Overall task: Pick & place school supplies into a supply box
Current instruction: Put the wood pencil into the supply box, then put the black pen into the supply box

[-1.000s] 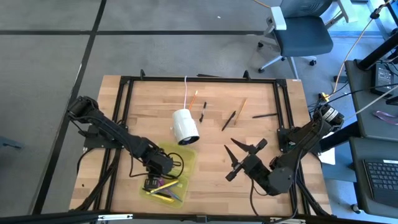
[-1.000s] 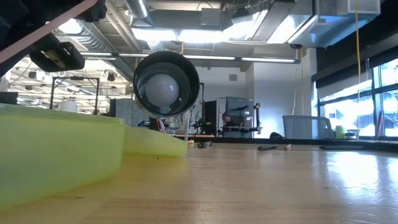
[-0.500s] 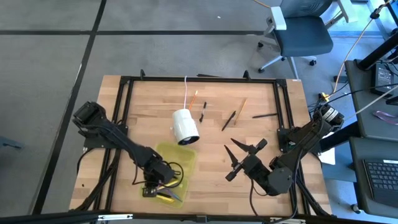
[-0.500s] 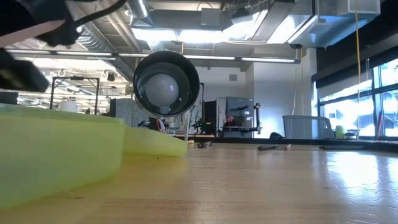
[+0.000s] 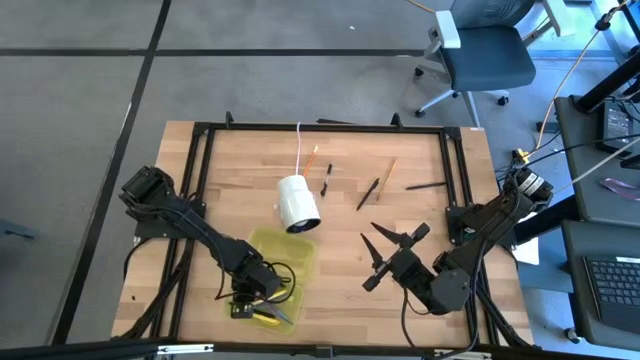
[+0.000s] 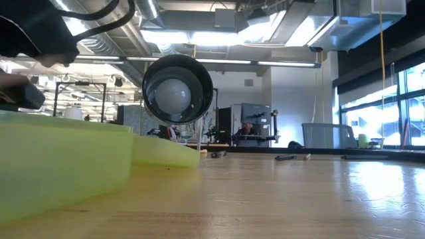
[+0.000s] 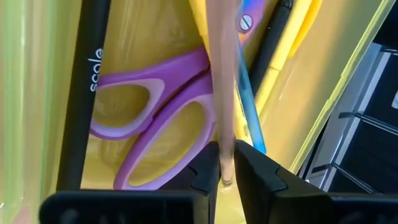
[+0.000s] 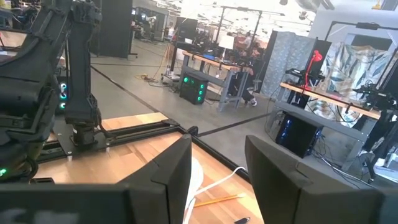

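The supply box [image 5: 290,262] is a translucent yellow-green case lying open at the table's near left, and it fills the low view's left side [image 6: 60,166]. Inside it lie purple-handled scissors [image 7: 155,124], a black pen [image 7: 87,93] and a blue pen [image 7: 249,118]. My left gripper [image 7: 227,171] reaches down into the box, shut on a wood-coloured pencil [image 7: 222,74]. My right gripper [image 5: 372,255] hovers open and level over the near right part of the table, holding nothing. More pens and pencils [image 5: 368,193] lie loose toward the table's far edge. My left gripper pinches the wood-coloured pencil near its one end [image 7: 225,163] between its two fingers. The fingers come steeply from above into the box and lie across the pencil. The rest of the pencil runs away from the fingers over the scissors' handles and lies low in the box.
A white cylinder [image 5: 297,203] on a white cord lies just beyond the box, looming in the low view [image 6: 178,89]. On the far half of the table lie an orange pencil [image 5: 311,158], a small black piece [image 5: 327,178], a wood-coloured pencil [image 5: 388,172] and a black pen [image 5: 425,185].
My left gripper has sunk into the supply box, shifting a little toward the table's near left corner and tipping more steeply downward. The wood-coloured pencil has come down with it from above the box's rim to lie low inside the box.
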